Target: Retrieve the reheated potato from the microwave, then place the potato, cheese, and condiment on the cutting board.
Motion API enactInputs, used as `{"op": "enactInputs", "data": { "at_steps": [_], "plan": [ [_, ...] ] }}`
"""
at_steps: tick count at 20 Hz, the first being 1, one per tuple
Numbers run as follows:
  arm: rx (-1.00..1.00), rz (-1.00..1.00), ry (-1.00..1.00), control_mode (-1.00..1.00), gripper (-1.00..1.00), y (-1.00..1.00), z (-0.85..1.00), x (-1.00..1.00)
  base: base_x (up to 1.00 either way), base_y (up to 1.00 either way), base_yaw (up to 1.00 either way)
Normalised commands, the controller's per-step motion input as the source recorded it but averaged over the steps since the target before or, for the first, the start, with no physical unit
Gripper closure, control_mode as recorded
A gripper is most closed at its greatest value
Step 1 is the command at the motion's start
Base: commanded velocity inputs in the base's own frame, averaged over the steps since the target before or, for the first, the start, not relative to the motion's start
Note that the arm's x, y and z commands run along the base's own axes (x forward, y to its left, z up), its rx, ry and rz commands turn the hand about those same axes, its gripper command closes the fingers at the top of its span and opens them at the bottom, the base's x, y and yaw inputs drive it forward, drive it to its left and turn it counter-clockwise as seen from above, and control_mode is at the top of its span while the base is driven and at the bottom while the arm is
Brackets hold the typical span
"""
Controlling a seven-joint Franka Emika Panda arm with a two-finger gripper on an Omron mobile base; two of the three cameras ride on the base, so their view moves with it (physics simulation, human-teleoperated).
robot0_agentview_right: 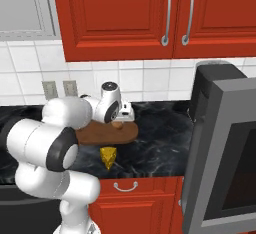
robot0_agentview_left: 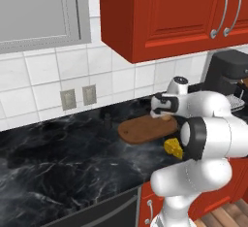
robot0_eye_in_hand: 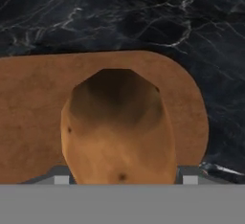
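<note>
Gripping potato (robot0_eye_in_hand: 117,132), claw (robot0_eye_in_hand: 123,179) over cutting board (robot0_eye_in_hand: 28,113)

Potato (robot0_eye_in_hand: 117,129) on cutting board (robot0_eye_in_hand: 33,108); cheese (robot0_agentview_right: 108,156) before it.

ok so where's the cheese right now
The cheese sits on the dark counter near its front edge, just in front of the cutting board, not on it.

You are looking at frames in which nothing is showing readable text, labels, brands, numbers or signs.
</note>
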Motion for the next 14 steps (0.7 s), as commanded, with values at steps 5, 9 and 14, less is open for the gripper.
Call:
{"op": "enactInputs", "data": {
  "at_steps": [5, 9, 14],
  "plan": [
    [0.00, 0.05, 0.00, -1.00, 1.00, -0.09, -0.39, 0.39, 0.00, 0.00, 0.00],
    [0.00, 0.03, 0.02, -1.00, 1.00, -0.06, -0.35, 0.38, 0.00, 0.00, 0.00],
    [0.00, 0.01, 0.04, -1.00, 1.00, -0.08, -0.32, 0.25, 0.00, 0.00, 0.00]
  ]
}}
